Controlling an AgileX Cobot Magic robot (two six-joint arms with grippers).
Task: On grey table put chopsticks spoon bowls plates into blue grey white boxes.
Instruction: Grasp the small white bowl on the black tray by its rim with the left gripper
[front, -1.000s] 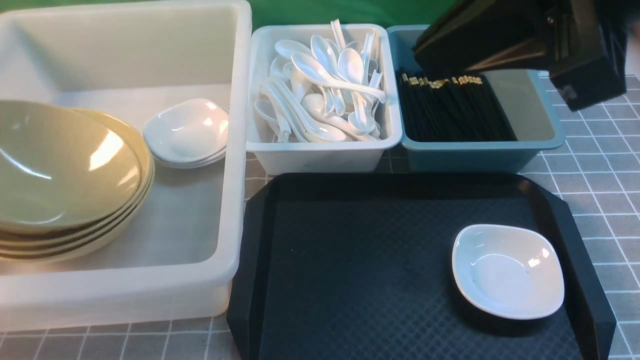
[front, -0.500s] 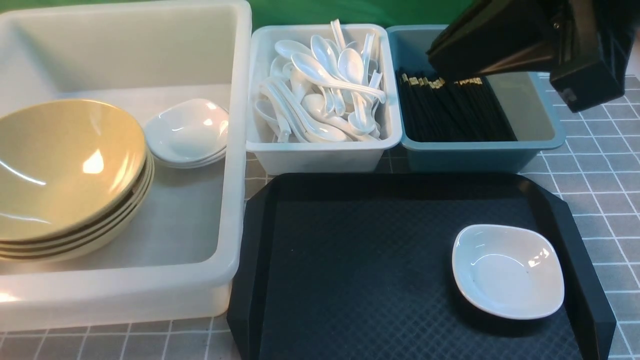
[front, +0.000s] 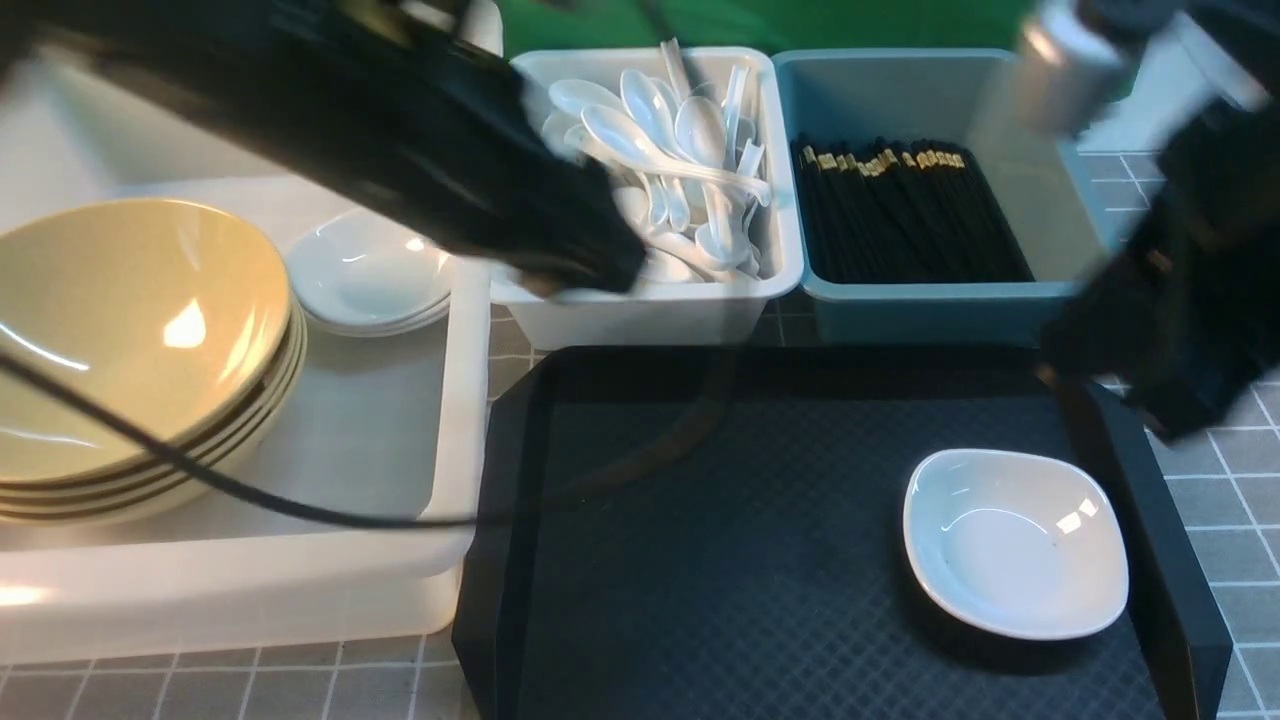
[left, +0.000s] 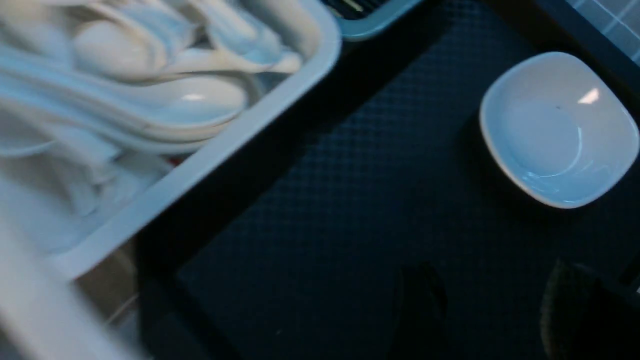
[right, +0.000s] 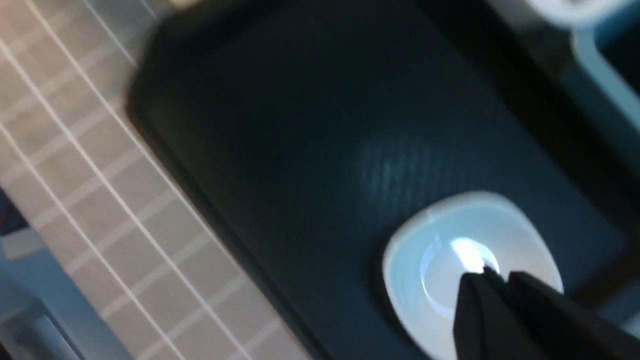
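One small white plate (front: 1015, 540) lies at the right end of the black tray (front: 720, 520). My right gripper (right: 492, 287) hovers over the plate (right: 440, 270), fingers pressed together and empty. Blurred, my left arm (front: 450, 150) reaches across the big translucent tub (front: 455, 400) to the white box (front: 640, 315) of spoons (front: 660, 170). The left gripper (left: 495, 310) stands open over the tray, short of the plate (left: 557, 130). Olive bowls (front: 130, 340) and more plates (front: 370, 270) are stacked in the tub. Chopsticks (front: 900, 215) fill the blue-grey box (front: 950, 310).
The grey gridded table (front: 1200, 330) shows to the right of the tray and along the front edge. A black cable (front: 300, 510) from the left arm hangs across the tub's front wall. My right arm (front: 1170, 330) is blurred above the tray's right rim.
The left arm has swung into view over the tub toward the white box. The right arm has dropped from above the blue-grey box to the tray's right side. The top bowl settled onto its stack.
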